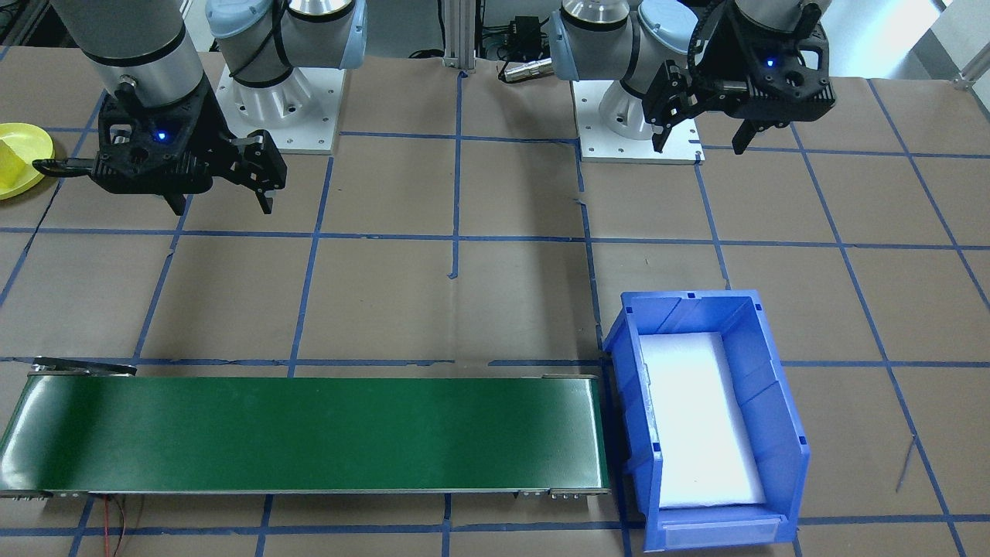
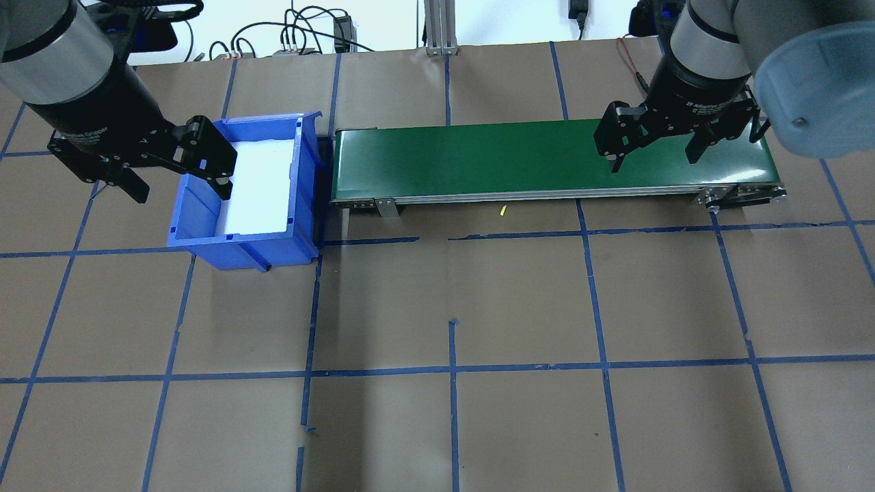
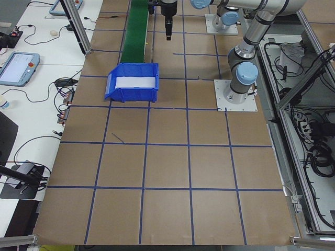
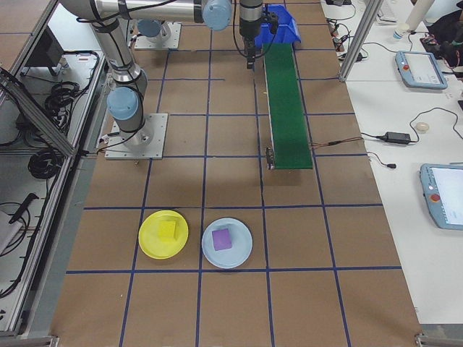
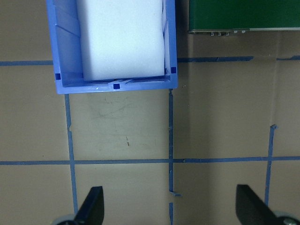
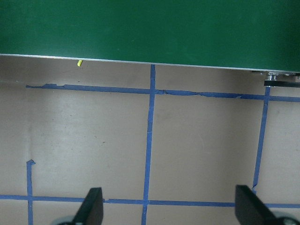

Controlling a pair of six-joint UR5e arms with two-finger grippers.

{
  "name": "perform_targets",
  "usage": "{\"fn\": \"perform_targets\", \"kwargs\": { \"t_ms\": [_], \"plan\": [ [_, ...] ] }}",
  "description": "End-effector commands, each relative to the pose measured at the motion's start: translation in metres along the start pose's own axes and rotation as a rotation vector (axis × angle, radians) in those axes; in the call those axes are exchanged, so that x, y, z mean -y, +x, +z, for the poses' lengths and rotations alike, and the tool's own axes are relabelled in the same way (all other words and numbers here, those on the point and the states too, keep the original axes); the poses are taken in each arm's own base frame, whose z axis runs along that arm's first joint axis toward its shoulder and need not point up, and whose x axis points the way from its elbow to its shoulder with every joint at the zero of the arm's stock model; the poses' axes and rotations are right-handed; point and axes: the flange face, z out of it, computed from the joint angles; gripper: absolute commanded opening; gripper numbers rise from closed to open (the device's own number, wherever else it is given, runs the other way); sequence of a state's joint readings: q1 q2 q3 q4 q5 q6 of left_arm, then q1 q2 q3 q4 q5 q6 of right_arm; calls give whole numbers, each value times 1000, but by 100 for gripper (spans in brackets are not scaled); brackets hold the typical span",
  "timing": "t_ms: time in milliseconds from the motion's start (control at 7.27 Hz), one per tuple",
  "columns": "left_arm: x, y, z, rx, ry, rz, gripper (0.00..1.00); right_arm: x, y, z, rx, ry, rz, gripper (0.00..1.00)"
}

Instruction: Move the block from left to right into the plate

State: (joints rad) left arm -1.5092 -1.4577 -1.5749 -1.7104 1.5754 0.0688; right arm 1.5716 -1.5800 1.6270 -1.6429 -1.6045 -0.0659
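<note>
In the exterior right and exterior front-facing views we see the yellow block [image 4: 168, 230] lying in the plate [image 4: 149, 246], well apart from the conveyor [image 4: 286, 108]. Our left gripper [image 5: 168, 208] and right gripper [image 6: 168, 208] hang wide open, empty, over bare table [image 2: 519, 301].

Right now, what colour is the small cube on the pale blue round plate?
Purple. The small cube on the pale blue round plate shows best in the exterior right view.

Left gripper [image 2: 179, 162] hanging above the table with jaws spread wide and nothing between them, wrist pointing straight down, right gripper [image 2: 655, 145] likewise raised, fingers [image 6: 92, 206] parted and empty, both arms reaching out from their bases
</note>
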Motion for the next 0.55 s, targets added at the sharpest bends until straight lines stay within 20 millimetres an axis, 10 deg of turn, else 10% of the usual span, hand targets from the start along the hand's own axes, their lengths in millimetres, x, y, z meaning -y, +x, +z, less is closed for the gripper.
{"fn": "perform_targets", "kwargs": {
  "t_ms": [0, 413],
  "plan": [
    [0, 1, 0, 0, 0, 2, 100, 0, 0, 0, 0, -1, 1, 100],
    [-1, 1, 1, 0, -2, -1, 100, 0, 0, 1, 0, -2, 1, 100]
  ]
}}
